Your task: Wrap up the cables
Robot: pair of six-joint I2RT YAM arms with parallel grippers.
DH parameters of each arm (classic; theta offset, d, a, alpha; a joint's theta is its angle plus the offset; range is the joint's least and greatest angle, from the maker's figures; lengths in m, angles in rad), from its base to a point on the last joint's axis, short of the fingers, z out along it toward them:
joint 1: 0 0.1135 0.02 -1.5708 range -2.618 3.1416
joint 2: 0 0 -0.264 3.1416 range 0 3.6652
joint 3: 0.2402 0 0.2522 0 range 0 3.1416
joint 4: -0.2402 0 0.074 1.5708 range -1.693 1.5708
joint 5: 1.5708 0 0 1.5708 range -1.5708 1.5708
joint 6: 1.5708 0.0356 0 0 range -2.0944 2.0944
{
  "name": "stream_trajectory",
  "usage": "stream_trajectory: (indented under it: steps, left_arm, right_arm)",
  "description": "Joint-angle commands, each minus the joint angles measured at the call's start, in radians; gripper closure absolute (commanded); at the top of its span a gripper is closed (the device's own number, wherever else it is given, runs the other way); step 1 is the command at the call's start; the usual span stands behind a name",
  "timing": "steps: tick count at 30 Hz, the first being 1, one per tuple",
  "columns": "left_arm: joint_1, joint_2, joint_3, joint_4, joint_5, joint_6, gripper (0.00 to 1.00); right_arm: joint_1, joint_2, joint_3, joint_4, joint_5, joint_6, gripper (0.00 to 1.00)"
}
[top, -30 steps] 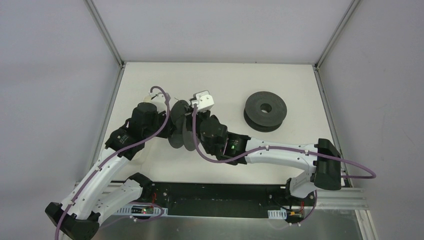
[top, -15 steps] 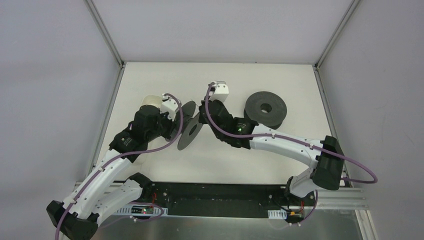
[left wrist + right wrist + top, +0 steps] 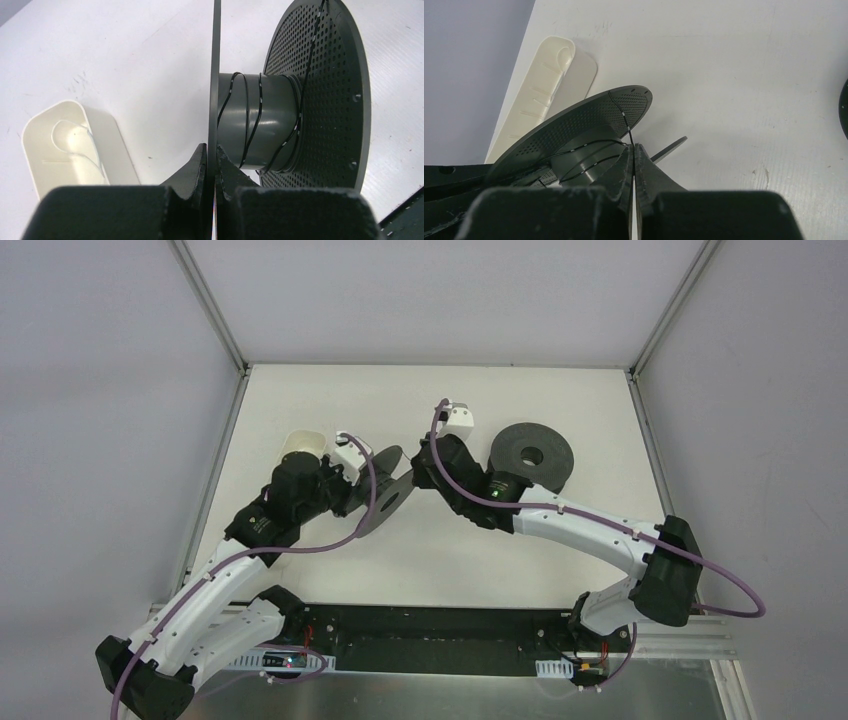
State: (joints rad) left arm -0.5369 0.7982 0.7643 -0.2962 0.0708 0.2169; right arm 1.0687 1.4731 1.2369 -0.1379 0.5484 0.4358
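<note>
Left gripper (image 3: 211, 154) clamped on the near flange of the spool (image 3: 320, 100), centre frame. Right gripper (image 3: 633, 150) pinched shut on cable (image 3: 622, 111), lower centre.

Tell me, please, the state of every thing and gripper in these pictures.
Left gripper: shut on the spool, at its disc.
Right gripper: shut on the cable.
Spool: held on edge, few loose turns on its core.
Cable: partly wound, pinched by the right gripper.
Second spool: flat on the table, untouched.
White tray: lying on the table, untouched.

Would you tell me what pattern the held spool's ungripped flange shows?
Dark grey round flange dotted with small holes; best in left wrist view.
</note>
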Motion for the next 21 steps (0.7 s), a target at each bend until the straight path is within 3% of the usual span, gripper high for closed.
stream_trajectory:
  steps: [1,6,21]
  left_arm:
    - [0.005,-0.022,-0.016,0.16,0.05,0.074,1.0]
    - [0.004,-0.036,-0.038,0.177,0.114,0.184,1.0]
    - [0.003,0.001,-0.045,0.197,0.106,0.261,1.0]
  right_arm:
    - [-0.033,-0.049,-0.028,-0.037,-0.08,-0.034,1.0]
    - [-0.065,-0.077,-0.037,-0.051,-0.128,-0.04,1.0]
    - [-0.103,-0.05,-0.03,-0.118,-0.273,-0.033,1.0]
